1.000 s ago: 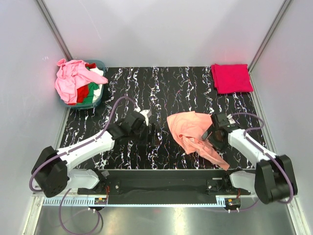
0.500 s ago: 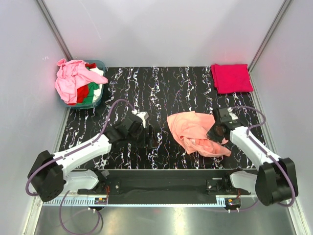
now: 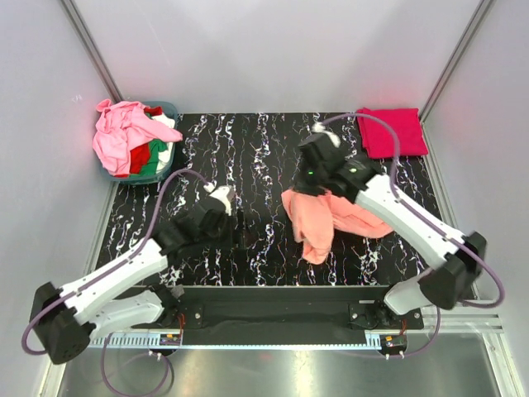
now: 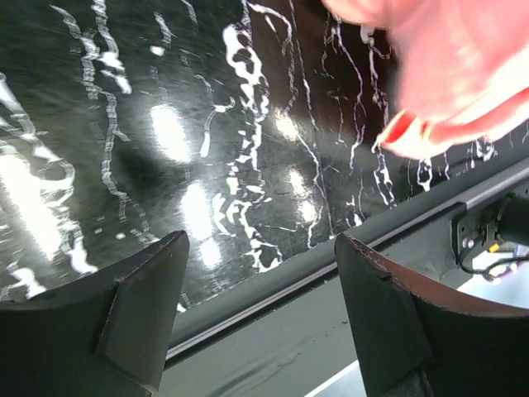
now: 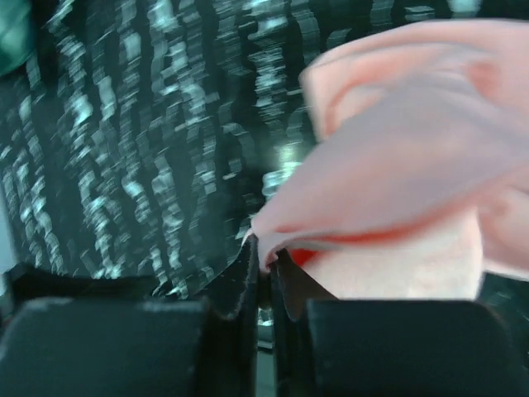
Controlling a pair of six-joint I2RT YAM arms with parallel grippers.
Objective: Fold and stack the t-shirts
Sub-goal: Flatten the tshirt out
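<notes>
The salmon-orange t-shirt [image 3: 331, 219] lies crumpled on the right-middle of the black marbled table [image 3: 248, 149]. My right gripper [image 3: 302, 188] reaches over it from the right and is shut on its left edge [image 5: 281, 236], holding that edge up. My left gripper [image 3: 246, 236] is open and empty, low over the table just left of the shirt, whose edge shows in the left wrist view [image 4: 463, 74]. A folded crimson-pink t-shirt [image 3: 391, 131] lies at the far right corner. Light pink, red, green and white shirts [image 3: 124, 132] are heaped in the tub.
The teal tub [image 3: 168, 161] stands at the far left corner. The table's near edge and a metal rail [image 4: 273, 322] run just under my left fingers. Grey walls close in the table on three sides.
My right arm has swung from the shirt's near right side up and over to its far left side, dragging the cloth's near tail inward. My left gripper has drawn back slightly left.
</notes>
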